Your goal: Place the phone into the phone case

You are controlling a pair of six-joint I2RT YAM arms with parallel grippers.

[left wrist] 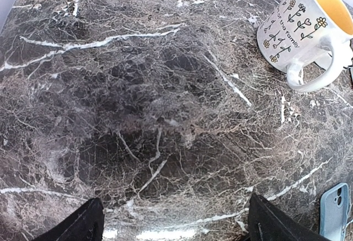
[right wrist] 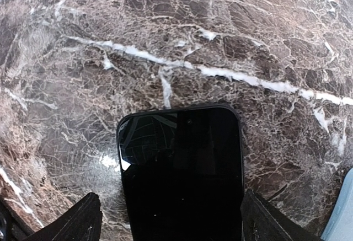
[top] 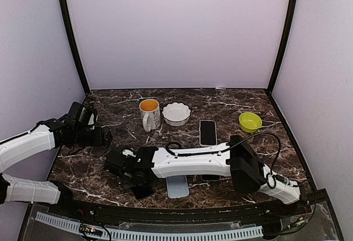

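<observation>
The black phone (right wrist: 182,175) lies screen up on the marble table, near the front edge in the top view (top: 144,192). My right gripper (right wrist: 174,221) is open just over it, one finger on each side of the phone's near end, gripping nothing. The light blue phone case (top: 177,186) lies flat just right of the phone, and its edge shows in the right wrist view (right wrist: 343,208). My left gripper (top: 105,137) is open and empty above bare marble at the left. It sees the case at its lower right (left wrist: 335,210).
A white mug (top: 149,113) with a yellow inside, a white scalloped bowl (top: 176,113) and a green bowl (top: 250,122) stand at the back. A second dark phone-like slab (top: 207,132) lies mid-table. My right arm reaches across the front of the table.
</observation>
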